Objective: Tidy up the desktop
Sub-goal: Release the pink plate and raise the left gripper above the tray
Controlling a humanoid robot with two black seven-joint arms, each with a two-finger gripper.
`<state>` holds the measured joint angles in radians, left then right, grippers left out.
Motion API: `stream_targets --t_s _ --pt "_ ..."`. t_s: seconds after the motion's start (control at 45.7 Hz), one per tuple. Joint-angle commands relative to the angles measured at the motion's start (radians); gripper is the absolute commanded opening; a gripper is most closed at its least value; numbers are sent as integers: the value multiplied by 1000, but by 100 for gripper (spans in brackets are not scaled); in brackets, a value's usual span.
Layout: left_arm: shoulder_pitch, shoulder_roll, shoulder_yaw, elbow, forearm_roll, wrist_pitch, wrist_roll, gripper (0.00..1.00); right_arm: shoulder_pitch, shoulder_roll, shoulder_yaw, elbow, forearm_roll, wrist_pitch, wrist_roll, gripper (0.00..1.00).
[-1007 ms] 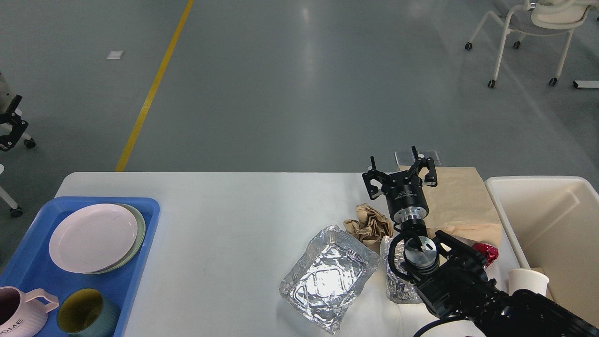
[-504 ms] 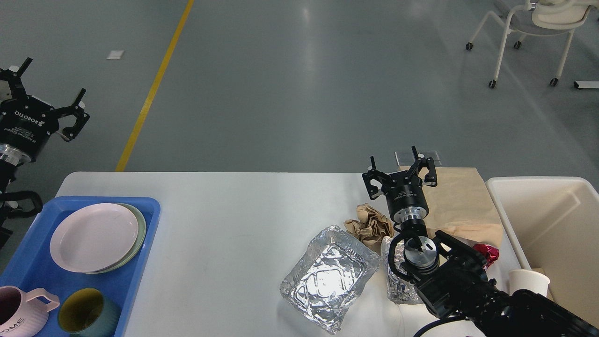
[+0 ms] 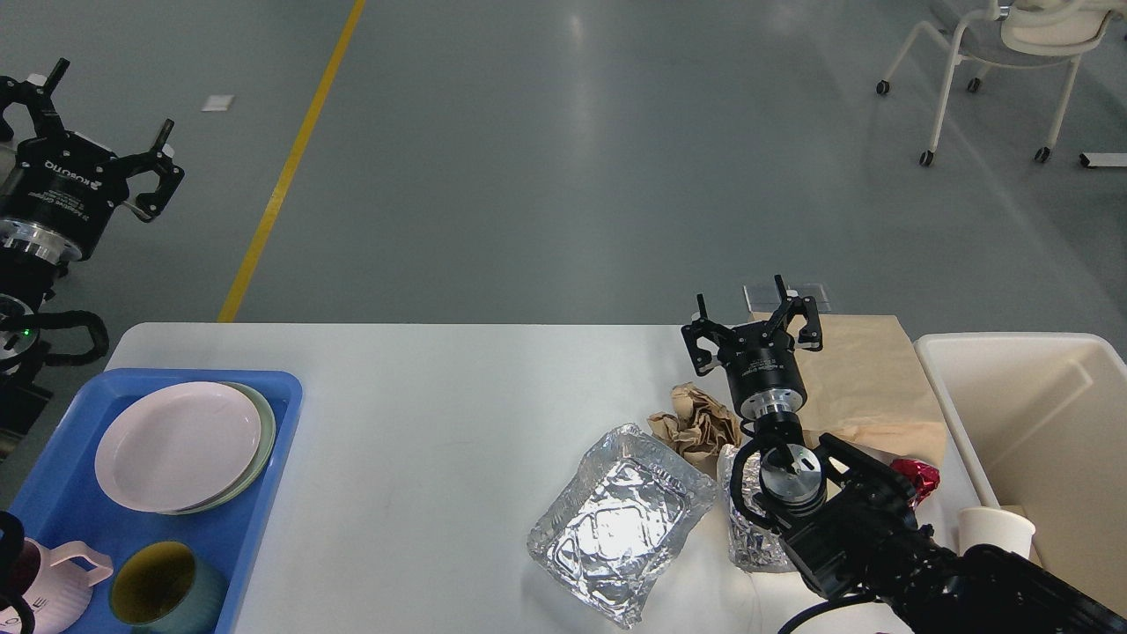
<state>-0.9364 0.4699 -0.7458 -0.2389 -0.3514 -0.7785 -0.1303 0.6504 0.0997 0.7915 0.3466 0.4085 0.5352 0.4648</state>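
The white desktop (image 3: 423, 414) fills the lower half of the view. On its right side lie a foil tray (image 3: 616, 519), a second foil piece (image 3: 748, 519), a crumpled brown paper ball (image 3: 700, 421), a flat brown paper bag (image 3: 858, 379) and a red wrapper (image 3: 916, 475). My right gripper (image 3: 753, 321) is open and empty, held above the far edge by the paper bag. My left gripper (image 3: 92, 132) is open and empty, raised at the far left, beyond the desktop's edge.
A blue tray (image 3: 264, 475) at the left holds stacked plates (image 3: 176, 445), a pink mug (image 3: 53, 581) and a teal cup (image 3: 163, 586). A cream bin (image 3: 1039, 440) stands at the right with a white paper cup (image 3: 993, 528) beside it. A chair (image 3: 1004, 53) stands far back.
My left arm has risen into view at the far left and its gripper has moved up and slightly right. The right arm and the desktop's things have not moved.
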Motion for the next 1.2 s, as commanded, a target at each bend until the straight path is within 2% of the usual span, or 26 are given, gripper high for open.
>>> stream_targets --t_s 0.0,0.088,0.219,0.307,0.46,0.657,0.898,1.182 --pt "31 -45 2 7 0 5 -17 96 0 0 0 0 -2 0 0 100" --pt "99 -73 0 7 -1 4 -54 96 0 0 0 0 1 0 0 100" --pt "171 -105 -1 7 0 4 -172 97 0 0 0 0 -2 0 0 100" --pt "220 -120 0 7 0 4 -212 97 0 0 0 0 1 0 0 100" --pt "264 -163 3 15 0 18 -216 99 0 0 0 0 1 0 0 100" --pt "255 -177 17 15 5 140 -190 100 0 0 0 0 -2 0 0 100" --pt "263 -174 17 13 11 120 -184 100 0 0 0 0 -2 0 0 100" --pt "264 -177 -1 13 9 114 -196 100 0 0 0 0 1 0 0 100"
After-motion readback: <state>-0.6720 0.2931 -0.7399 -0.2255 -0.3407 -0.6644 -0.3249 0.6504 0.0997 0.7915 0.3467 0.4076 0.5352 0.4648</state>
